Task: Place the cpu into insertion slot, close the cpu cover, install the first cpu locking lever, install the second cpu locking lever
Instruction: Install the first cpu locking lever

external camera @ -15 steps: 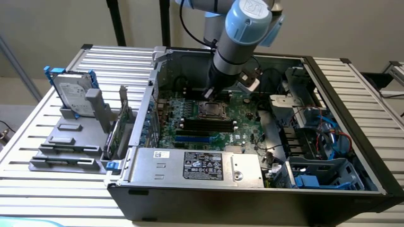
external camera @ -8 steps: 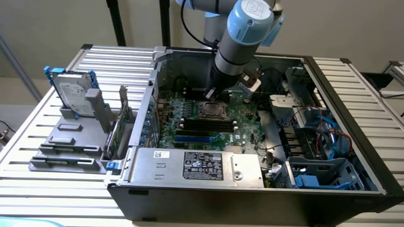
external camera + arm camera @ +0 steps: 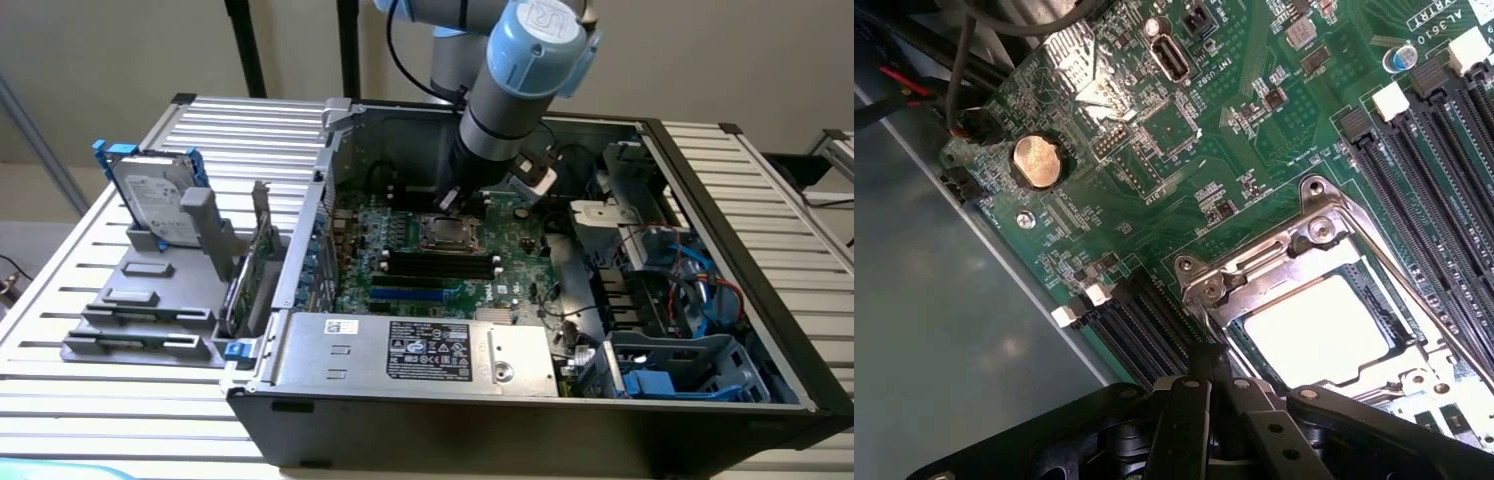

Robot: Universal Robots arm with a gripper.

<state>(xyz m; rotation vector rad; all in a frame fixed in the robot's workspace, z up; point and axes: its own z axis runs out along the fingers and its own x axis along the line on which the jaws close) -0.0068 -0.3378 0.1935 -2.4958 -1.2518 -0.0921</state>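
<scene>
Although latching is hard to confirm, looks past placement: cpu (image 3: 1319, 330) flat in insertion slot (image 3: 445, 234), pale face showing through window of cpu cover (image 3: 1294, 245), apparently folded down over it. Gripper (image 3: 1212, 385) clenched on nothing, poised just above socket edge, beside black memory slots (image 3: 1134, 320). Judged as first locking-lever step; calls for a closed-fingertip push on the thin lever arm, down and under its catch, without scraping motherboard (image 3: 1154, 130); levers themselves hard to pick out.

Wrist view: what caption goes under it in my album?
Shut black pincer hovering beside the pale square cpu, seated under its silvery metal cpu cover on the green circuit board.
</scene>
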